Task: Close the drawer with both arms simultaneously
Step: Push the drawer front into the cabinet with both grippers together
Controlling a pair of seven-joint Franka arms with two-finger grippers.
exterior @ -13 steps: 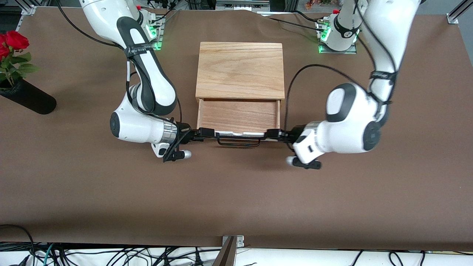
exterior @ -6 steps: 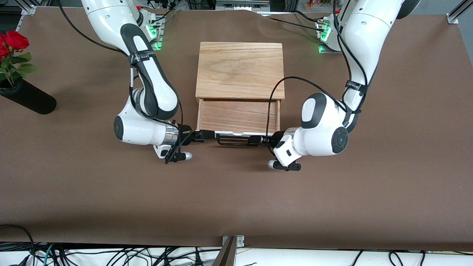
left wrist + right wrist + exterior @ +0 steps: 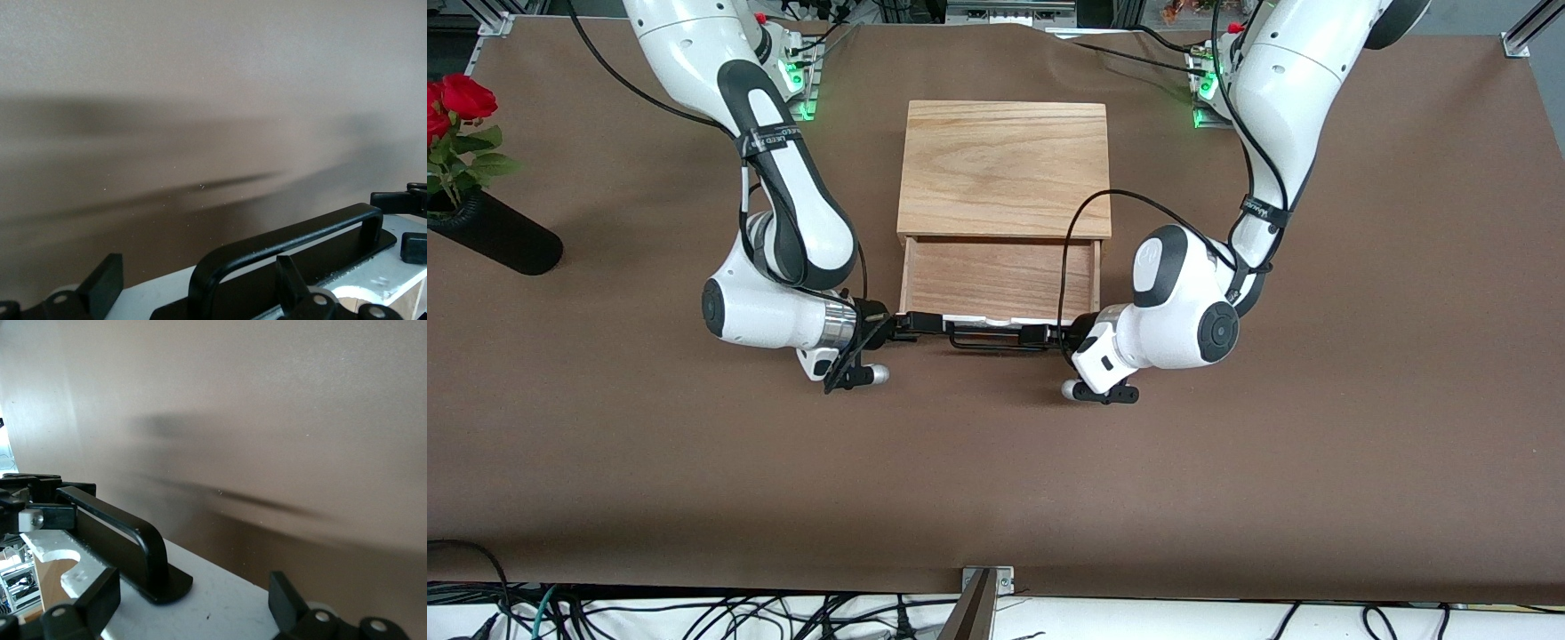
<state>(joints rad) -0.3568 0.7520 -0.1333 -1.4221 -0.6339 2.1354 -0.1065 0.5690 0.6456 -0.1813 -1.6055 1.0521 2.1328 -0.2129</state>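
The brown table (image 3: 605, 462) holds a plain wooden box (image 3: 1005, 169). The shallow light-wood drawer (image 3: 1000, 280) sticks out of it, toward the front camera. At its long black bar handle (image 3: 996, 340), the left gripper (image 3: 1040, 336) and right gripper (image 3: 927, 324) each spread their fingers wide and hold nothing.

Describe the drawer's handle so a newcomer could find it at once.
Find the wooden box mid-table; its drawer is pulled out toward the front camera. On the drawer's white front sits the handle, a long black bar, with the left gripper and right gripper at its ends.
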